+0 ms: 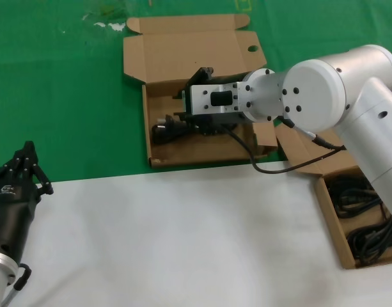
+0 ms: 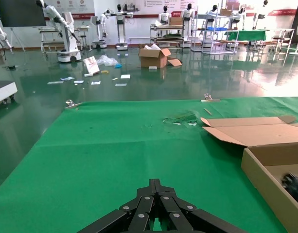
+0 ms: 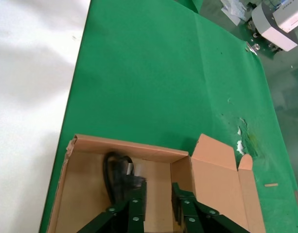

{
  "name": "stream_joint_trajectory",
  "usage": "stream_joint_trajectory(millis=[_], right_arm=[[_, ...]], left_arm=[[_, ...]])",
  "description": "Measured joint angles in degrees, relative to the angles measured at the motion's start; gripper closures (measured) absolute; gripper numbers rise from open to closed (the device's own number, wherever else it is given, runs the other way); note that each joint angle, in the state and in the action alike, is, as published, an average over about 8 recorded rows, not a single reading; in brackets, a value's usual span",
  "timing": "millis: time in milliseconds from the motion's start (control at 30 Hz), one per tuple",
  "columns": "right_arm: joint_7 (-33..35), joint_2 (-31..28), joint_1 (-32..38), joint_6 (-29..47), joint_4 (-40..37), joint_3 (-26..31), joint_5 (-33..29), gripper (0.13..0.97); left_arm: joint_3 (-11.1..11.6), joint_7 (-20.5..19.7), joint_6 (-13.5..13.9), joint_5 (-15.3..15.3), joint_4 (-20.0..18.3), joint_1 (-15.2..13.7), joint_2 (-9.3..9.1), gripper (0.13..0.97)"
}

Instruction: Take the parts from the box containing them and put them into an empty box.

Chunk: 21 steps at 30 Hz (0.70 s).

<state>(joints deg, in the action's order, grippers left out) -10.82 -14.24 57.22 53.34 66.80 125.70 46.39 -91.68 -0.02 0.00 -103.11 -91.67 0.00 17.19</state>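
Note:
The box (image 1: 183,157), with a round hole in its lid tab, lies open at the back centre on green cloth. One black cord (image 1: 172,125) rests inside it. My right gripper (image 1: 189,96) hovers over this box, open, with nothing between its fingers. In the right wrist view the cord (image 3: 115,170) lies on the box floor (image 3: 80,194) just beside one finger of the right gripper (image 3: 158,188). The box containing them (image 1: 330,220) sits at the right edge and holds looped cords (image 1: 355,195). My left gripper (image 1: 29,163) is parked shut at the lower left.
A white tabletop (image 1: 183,236) fills the front; green cloth (image 1: 55,96) covers the back. My right arm's thin cable (image 1: 272,167) hangs over the centre box's front corner. The left wrist view shows my left gripper (image 2: 158,184) over green cloth, with the box's near wall (image 2: 265,174) at the side.

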Motion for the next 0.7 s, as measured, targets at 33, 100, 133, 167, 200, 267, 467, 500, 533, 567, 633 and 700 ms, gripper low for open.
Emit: stream_joint_trajectory(millis=[33,100,133,167,200,267,467,500,533,567,633,700], right_arm=[[0.0,0.0,-0.1,0.0,0.0,-0.1,0.1,0.878],[-0.1,0.0,-0.2,0.1,0.0,-0.3,0.4,0.855],[-0.1,-0.1,-0.2,0.1,0.2,-0.4,0.6,0.844],[-0.1,-0.3,-0.3,0.2,0.4,-0.6,0.9,0.833],[-0.2,-0.5,-0.4,0.3,0.8,-0.8,1.3,0.821],[-0.2,-1.0,-0.7,0.5,2.0,-1.5,2.7,0.81],[0.1,-4.1,-3.4,0.4,8.2,-5.3,10.3,0.692],[0.3,-4.7,-4.3,0.2,9.5,-6.0,12.0,0.672],[0.5,-5.3,-5.2,-0.1,10.6,-6.8,13.6,0.652],[0.8,-6.0,-6.2,-0.4,11.9,-7.6,15.4,0.652],[1.4,-7.3,-8.6,-1.1,14.2,-9.2,18.9,0.599],[2.1,-8.4,-11.2,-2.0,16.4,-10.8,22.5,0.546]], left_arm=[[0.0,0.0,0.0,0.0,0.0,0.0,0.0,0.957],[0.0,0.0,0.0,0.0,0.0,0.0,0.0,0.957],[0.0,0.0,0.0,0.0,0.0,0.0,0.0,0.957],[0.0,0.0,0.0,0.0,0.0,0.0,0.0,0.957],[0.0,0.0,0.0,0.0,0.0,0.0,0.0,0.957],[0.0,0.0,0.0,0.0,0.0,0.0,0.0,0.957],[0.0,0.0,0.0,0.0,0.0,0.0,0.0,0.957],[0.0,0.0,0.0,0.0,0.0,0.0,0.0,0.957],[0.0,0.0,0.0,0.0,0.0,0.0,0.0,0.957],[0.0,0.0,0.0,0.0,0.0,0.0,0.0,0.957],[0.0,0.0,0.0,0.0,0.0,0.0,0.0,0.957],[0.0,0.0,0.0,0.0,0.0,0.0,0.0,0.957]])
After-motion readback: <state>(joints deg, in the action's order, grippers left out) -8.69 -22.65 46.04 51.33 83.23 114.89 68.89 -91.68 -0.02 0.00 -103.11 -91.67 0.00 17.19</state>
